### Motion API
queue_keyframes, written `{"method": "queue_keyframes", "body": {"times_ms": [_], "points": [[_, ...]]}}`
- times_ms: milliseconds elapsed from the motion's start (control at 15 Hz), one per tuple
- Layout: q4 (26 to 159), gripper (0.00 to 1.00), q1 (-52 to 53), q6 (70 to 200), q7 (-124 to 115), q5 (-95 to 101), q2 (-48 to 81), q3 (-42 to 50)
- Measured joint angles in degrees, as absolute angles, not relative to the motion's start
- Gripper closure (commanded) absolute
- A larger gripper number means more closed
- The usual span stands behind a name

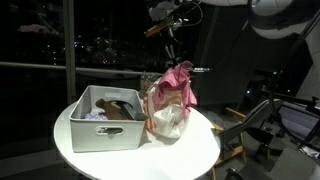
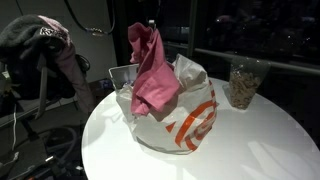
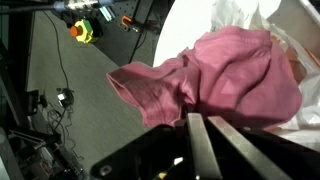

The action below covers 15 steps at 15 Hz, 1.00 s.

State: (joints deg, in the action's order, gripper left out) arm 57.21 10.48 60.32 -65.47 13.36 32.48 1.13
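A pink cloth (image 1: 178, 80) (image 2: 150, 70) hangs bunched above a white plastic bag with orange print (image 1: 168, 120) (image 2: 180, 120) on the round white table (image 1: 190, 150) (image 2: 250, 150). My gripper (image 3: 197, 118) is shut on the cloth's top; in the wrist view the pink cloth (image 3: 230, 75) fills the space just past my closed fingers (image 3: 197, 145). The cloth's lower edge drapes over the bag's open mouth. In an exterior view the gripper (image 1: 170, 52) comes down from above; its fingertips are hidden in the fabric.
A grey bin (image 1: 105, 120) holding dark items stands beside the bag. A clear cup (image 2: 243, 85) with brownish contents sits at the table's far edge. Clothes hang on a chair (image 2: 40, 45) off the table. Cables lie on the floor (image 3: 60, 90).
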Motion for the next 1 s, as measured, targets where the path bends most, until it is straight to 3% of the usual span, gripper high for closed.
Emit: {"method": "queue_keyframes", "body": {"times_ms": [1000], "points": [[55.2,0.99,17.8,70.7,-61.6,26.7,32.9,0.9]]}}
